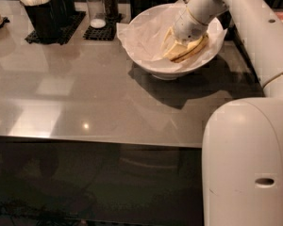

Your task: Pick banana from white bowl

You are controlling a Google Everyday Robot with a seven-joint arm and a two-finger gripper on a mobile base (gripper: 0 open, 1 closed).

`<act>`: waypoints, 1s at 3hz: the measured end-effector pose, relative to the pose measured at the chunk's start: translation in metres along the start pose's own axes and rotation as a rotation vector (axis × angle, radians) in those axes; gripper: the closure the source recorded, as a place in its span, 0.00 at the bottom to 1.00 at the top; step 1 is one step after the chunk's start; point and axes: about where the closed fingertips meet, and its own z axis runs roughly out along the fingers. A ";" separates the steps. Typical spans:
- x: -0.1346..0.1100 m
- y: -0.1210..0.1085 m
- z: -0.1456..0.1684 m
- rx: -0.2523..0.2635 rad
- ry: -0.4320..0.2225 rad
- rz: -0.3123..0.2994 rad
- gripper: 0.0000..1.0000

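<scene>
1 banana (197, 47) lay in the bowl (164, 71), not yet lifted. Gripper (179, 44) was down inside the bowl, at the banana; its hold could not be told. Lift-out remained.

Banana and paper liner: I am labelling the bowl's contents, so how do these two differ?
The banana is yellow with a brown streak; the paper liner is white. The banana is slim and curved; the liner is a wide crumpled sheet sticking over the rim. The gripper is inside the bowl at the banana, with the liner's bare part to its left in the picture. Both lie in the white bowl.
</scene>
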 end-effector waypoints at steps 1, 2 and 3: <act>0.007 0.000 0.018 -0.038 0.003 -0.007 0.46; 0.014 -0.003 0.025 -0.059 0.019 -0.019 0.30; 0.019 -0.007 0.027 -0.059 0.029 -0.026 0.23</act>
